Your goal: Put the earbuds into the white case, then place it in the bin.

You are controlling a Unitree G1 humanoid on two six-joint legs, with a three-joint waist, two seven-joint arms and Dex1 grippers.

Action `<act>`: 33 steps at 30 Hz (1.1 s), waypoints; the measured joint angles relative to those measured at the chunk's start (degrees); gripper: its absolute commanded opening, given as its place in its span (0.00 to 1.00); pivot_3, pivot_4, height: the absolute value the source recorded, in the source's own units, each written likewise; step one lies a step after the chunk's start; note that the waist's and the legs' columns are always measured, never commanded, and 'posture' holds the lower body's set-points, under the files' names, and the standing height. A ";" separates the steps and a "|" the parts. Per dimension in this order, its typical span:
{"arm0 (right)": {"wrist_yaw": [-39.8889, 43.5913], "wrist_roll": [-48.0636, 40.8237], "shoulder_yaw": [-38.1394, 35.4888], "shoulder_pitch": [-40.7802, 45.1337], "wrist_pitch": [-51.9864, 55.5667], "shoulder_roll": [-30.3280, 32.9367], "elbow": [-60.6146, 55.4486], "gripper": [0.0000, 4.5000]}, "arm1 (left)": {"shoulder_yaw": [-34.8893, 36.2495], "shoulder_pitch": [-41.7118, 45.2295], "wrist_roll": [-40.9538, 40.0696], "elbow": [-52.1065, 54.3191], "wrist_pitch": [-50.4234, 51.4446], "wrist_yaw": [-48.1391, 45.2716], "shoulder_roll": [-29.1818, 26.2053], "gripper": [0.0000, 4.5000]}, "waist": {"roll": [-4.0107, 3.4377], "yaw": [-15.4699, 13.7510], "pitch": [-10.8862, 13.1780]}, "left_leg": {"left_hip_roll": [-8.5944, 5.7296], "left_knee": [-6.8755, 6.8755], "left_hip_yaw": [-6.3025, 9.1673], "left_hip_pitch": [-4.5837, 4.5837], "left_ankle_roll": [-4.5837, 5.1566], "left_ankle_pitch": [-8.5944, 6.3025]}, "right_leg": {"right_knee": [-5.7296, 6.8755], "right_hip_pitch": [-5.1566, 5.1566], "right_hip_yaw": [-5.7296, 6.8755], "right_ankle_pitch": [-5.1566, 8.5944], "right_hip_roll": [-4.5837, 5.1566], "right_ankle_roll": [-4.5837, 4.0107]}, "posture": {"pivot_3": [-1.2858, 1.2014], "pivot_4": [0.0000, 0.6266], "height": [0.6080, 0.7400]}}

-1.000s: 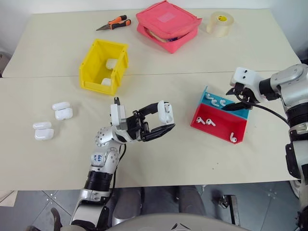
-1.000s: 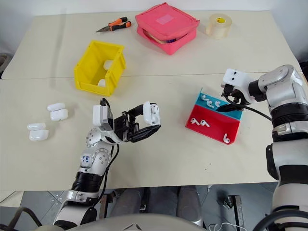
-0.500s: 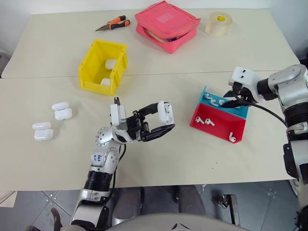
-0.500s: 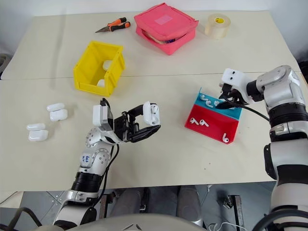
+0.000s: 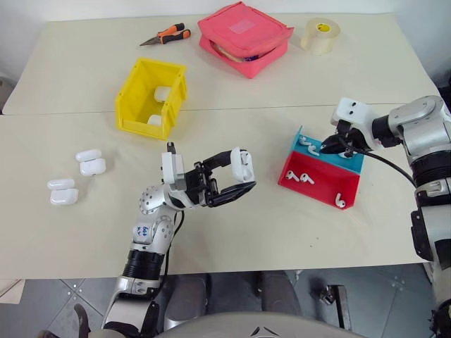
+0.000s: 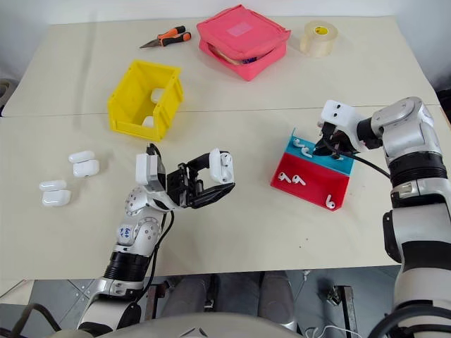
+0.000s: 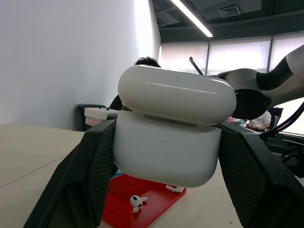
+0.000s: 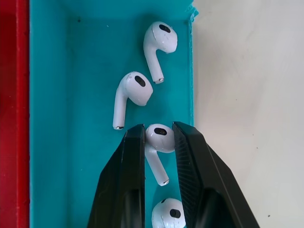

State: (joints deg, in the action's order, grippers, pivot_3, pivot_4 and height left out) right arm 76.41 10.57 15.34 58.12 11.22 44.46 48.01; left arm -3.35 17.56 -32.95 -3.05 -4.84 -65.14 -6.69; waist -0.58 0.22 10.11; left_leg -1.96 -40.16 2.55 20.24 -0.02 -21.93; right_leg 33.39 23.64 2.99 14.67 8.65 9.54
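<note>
Reaching down into the blue tray (image 5: pixel 351 163), the right gripper (image 8: pixel 159 140) has its two black fingers pinched on the rounded head of one of the earbuds (image 8: pixel 158 142), whose stem hangs between them. Two more earbuds (image 8: pixel 133 95) lie loose just beyond it on the blue floor, and the head of another shows near the base of the fingers. Beside the blue tray and touching it sits the red tray (image 5: pixel 317 189), with three earbuds scattered in it, two together and one apart by its near right corner. At the middle of the table (image 5: pixel 282 239), the left gripper (image 5: pixel 236 176) is raised above the surface and clamped on the white case (image 7: pixel 173 133), one finger on each side of its body; the hinged lid stands slightly ajar above the base. Well to the robot's left and farther back stands the bin (image 5: pixel 151 96), yellow and open-topped, with white cases already inside. Two other white cases (image 5: pixel 74 179) lie open near the left edge. Along the far side rest a pink pouch (image 5: pixel 245 36), a roll of tape (image 5: pixel 322 34) and orange-handled pliers (image 5: pixel 168 33).
</note>
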 measured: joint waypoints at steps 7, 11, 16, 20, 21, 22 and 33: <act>-0.98 -0.70 -1.95 -2.56 0.44 0.48 -3.35 0.17 | -0.08 0.97 -0.01 -0.03 0.65 -0.10 0.05 0.64 | 0.00 -0.10 0.00 | -0.01 -0.01 0.00 0.01 0.00 0.00 | 0.00 0.00 0.00 0.00 0.00 0.00 | 0.52 0.24 1.00; -1.46 -2.63 -4.24 -5.92 2.86 1.82 -8.44 0.17 | -0.16 2.18 -0.06 -0.12 1.20 -0.55 0.27 0.64 | 0.00 -0.24 0.01 | -0.02 0.00 0.01 0.06 0.00 0.00 | 0.00 0.03 0.01 0.00 0.01 0.00 | 0.52 0.24 1.00; -1.84 -10.96 -12.93 -10.06 13.69 3.61 -21.12 0.17 | -0.14 3.38 -0.16 -0.71 2.37 -0.90 0.29 0.64 | -0.07 -0.23 0.05 | -0.02 0.02 0.01 0.12 0.00 0.00 | -0.01 0.11 0.01 0.00 0.01 0.00 | 0.52 0.24 1.00; -2.98 -23.51 -23.36 -16.24 24.39 2.26 -37.65 0.17 | -0.03 4.96 -0.48 -1.88 3.50 -1.08 0.35 0.64 | -0.07 -0.40 0.05 | -0.01 0.01 0.06 0.11 0.00 0.00 | -0.01 0.07 0.03 0.00 0.01 0.00 | 0.52 0.24 1.00; -3.43 -26.25 -24.87 -17.94 26.47 1.50 -40.85 0.17 | -0.01 5.00 -0.51 -2.00 3.82 -1.08 0.33 0.64 | -0.06 -0.43 0.05 | -0.02 0.00 0.05 0.11 0.00 0.00 | 0.00 0.08 0.02 0.00 0.01 0.00 | 0.52 0.24 1.00; -3.95 -28.48 -25.68 -19.30 28.20 0.85 -43.16 0.17 | 0.02 5.04 -0.54 -2.02 4.16 -1.09 0.30 0.64 | -0.06 -0.42 0.05 | -0.03 0.00 0.04 0.11 0.00 0.00 | 0.00 0.07 0.01 -0.01 0.02 0.01 | 0.52 0.24 1.00; -32.06 -73.39 -40.57 -35.44 49.07 -28.68 -70.92 0.17 | 0.16 7.73 -0.70 -2.16 9.03 -0.42 -0.19 0.64 | -0.08 -1.10 0.04 | -0.05 -0.01 0.23 0.08 -0.01 0.00 | 0.14 0.13 -0.05 -0.01 0.01 0.00 | 0.52 0.24 1.00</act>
State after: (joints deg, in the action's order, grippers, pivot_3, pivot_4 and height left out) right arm 44.35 -62.81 -25.23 22.68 60.28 15.78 -22.92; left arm -3.19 25.29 -33.65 -5.21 4.19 -65.56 -6.88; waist -0.66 -0.88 10.15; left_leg -2.00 -40.17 2.78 20.32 -0.03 -21.93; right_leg 33.52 23.77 2.94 14.66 8.66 9.55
